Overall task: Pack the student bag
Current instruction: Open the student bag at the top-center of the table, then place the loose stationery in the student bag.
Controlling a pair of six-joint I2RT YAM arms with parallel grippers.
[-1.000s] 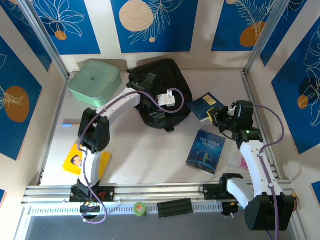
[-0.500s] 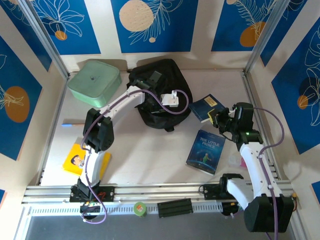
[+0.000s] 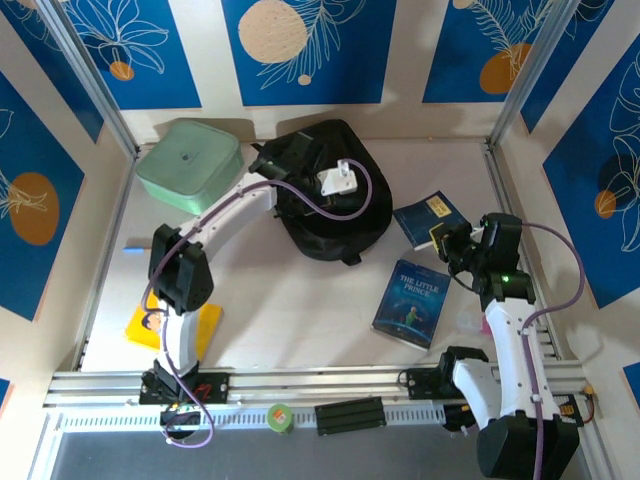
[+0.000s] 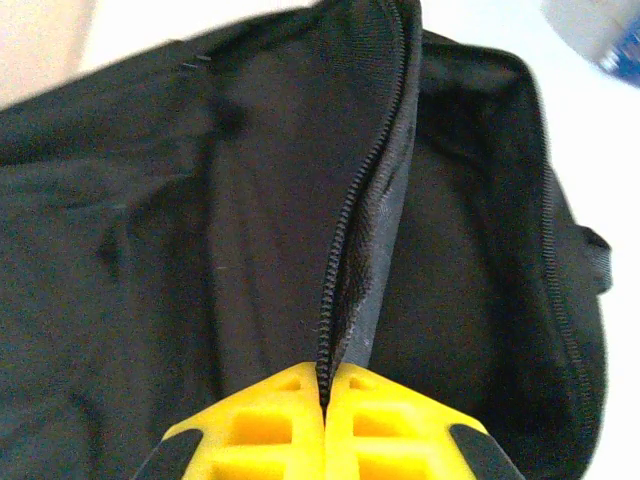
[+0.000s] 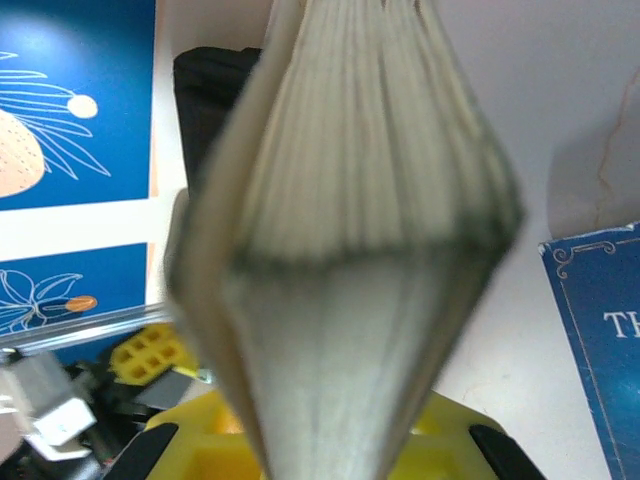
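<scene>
Student bag (image 3: 325,190) at upper centre of frame, lidded box (image 3: 188,165) just left of it. Small book (image 3: 425,217) right of bag; larger book (image 3: 412,302) below that, apart. Thin book (image 3: 208,325) at lower left.

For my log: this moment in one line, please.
left gripper: shut on large black fabric backpack zipper edge | right gripper: shut on dark blue book

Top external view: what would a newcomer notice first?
The black student bag sits far centre, with the left gripper pinched shut on its open zipper edge. At the right, the right gripper clamps a dark blue book with fanned pages, near another blue book lying flat.
</scene>
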